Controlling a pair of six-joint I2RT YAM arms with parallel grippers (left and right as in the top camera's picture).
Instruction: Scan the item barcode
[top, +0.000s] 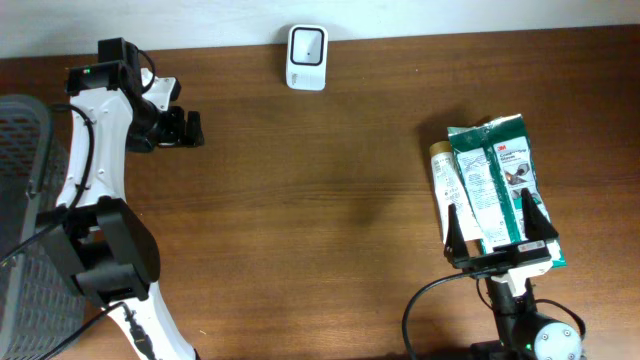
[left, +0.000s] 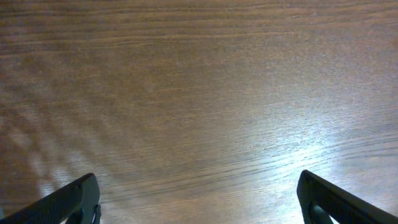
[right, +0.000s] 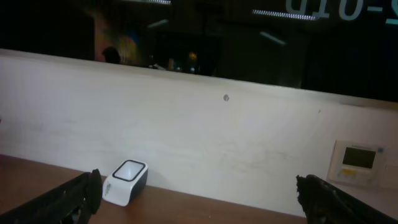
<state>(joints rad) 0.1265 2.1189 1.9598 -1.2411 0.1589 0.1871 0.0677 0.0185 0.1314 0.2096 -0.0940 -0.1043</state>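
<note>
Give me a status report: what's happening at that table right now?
Both sets of jaws open, empty. Green packet lying beneath the right jaws, not gripped. Scanner at far edge, nothing in the way.

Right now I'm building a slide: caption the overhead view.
Both tools open; right tool over a green package, left tool over wooden table, white scanner at the far edge.

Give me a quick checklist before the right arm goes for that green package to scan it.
1. right gripper open: ok.
2. left gripper open, away from the green package: ok.
3. green package lying free on the table: ok.
4. scanner unobstructed by the wall: ok.
5. Barcode location on the package: cannot tell.
6. right gripper aimed down at the package: not ok, its wrist view shows only wall and scanner.
</note>
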